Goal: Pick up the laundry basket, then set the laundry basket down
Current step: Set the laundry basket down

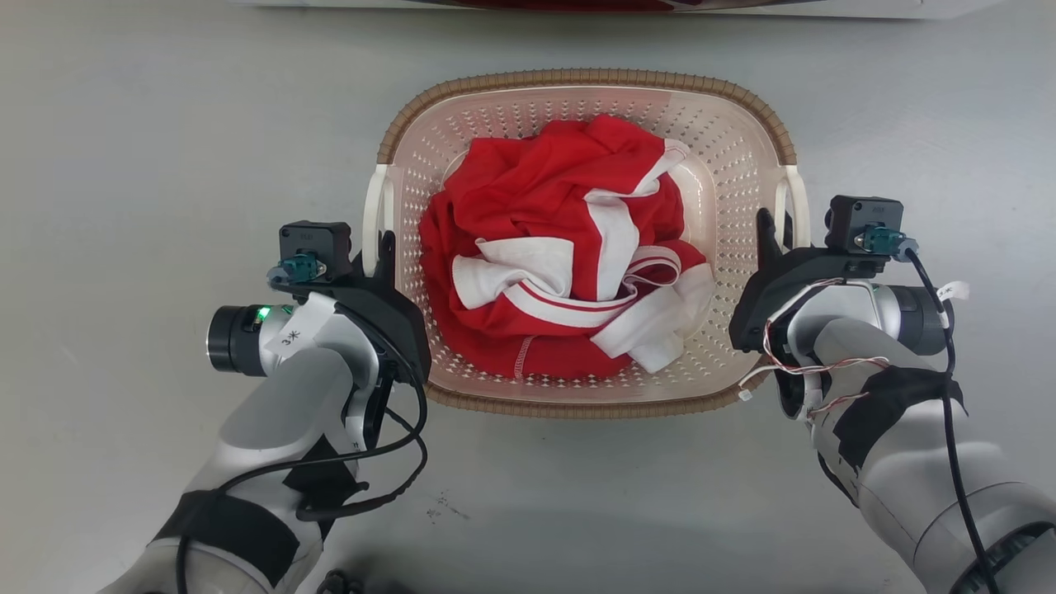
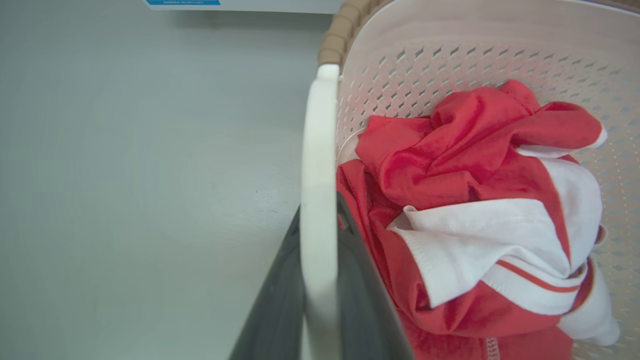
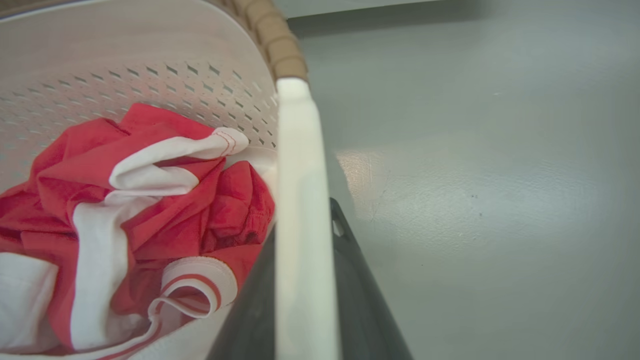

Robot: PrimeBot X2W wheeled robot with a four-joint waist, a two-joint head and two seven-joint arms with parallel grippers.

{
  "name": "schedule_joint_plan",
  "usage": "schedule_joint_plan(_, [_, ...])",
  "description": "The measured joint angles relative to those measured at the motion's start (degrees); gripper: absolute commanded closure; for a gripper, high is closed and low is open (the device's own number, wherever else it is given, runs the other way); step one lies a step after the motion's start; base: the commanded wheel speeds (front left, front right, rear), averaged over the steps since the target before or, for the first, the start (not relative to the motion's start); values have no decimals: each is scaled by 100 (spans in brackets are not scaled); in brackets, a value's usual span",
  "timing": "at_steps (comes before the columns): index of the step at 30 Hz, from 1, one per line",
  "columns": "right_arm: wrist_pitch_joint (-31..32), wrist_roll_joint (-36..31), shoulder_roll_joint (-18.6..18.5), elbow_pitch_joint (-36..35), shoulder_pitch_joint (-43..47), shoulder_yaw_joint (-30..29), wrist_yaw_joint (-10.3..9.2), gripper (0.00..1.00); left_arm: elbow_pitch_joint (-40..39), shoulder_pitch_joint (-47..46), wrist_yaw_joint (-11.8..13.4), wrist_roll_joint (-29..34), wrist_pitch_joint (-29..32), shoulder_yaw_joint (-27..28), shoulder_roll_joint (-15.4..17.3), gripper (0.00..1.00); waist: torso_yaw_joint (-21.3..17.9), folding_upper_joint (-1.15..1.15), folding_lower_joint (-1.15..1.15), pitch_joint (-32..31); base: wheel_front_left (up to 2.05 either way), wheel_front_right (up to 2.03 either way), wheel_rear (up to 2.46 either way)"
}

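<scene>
The floor (image 1: 124, 124) is smooth and pale grey, with a few tiny dark specks. A white thing (image 1: 825, 7) sits at its far edge.

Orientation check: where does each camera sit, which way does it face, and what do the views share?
Head view: on the head, facing down at the cream-white perforated plastic laundry basket with brown woven-look rim; pale forearms, left gripper and right gripper show.
Left wrist view: on that wrist, looking along its dark fingers astride the white left handle.
Right wrist view: likewise, fingers astride the right handle.
Shared: all see the crumpled red-and-white garment.
</scene>
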Motion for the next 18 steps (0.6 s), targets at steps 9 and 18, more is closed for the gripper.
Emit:
schedule_joint_plan(9, [-18, -46, 5, 64, -74, -11, 51, 100, 34, -32, -1, 0, -52, -12, -14, 100, 25, -1, -1, 78, 0, 0, 0])
schedule_joint_plan(18, [-62, -57, 12, 98, -124, -15, 102, 89, 86, -132, -1, 18, -96, -15, -21, 100, 48, -1, -1, 113, 0, 0, 0])
